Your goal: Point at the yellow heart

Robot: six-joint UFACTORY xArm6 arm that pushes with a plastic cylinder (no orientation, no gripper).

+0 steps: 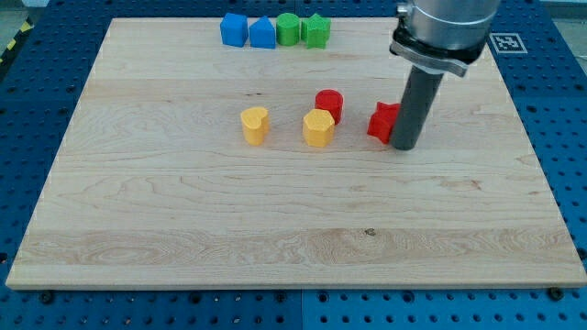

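The yellow heart (254, 125) sits left of the board's middle. My tip (404, 145) rests on the board somewhat right of its middle, touching the right side of a red block (382, 122) whose shape is partly hidden by the rod. A second yellow block (318, 127), roughly hexagonal, lies between the heart and my tip. A red cylinder (329, 104) sits just behind that yellow block.
Along the view's top edge stand a blue block (234, 29), a second blue block (262, 33), a green cylinder (288, 28) and a green block (316, 30). The wooden board (293, 229) lies on a blue perforated table.
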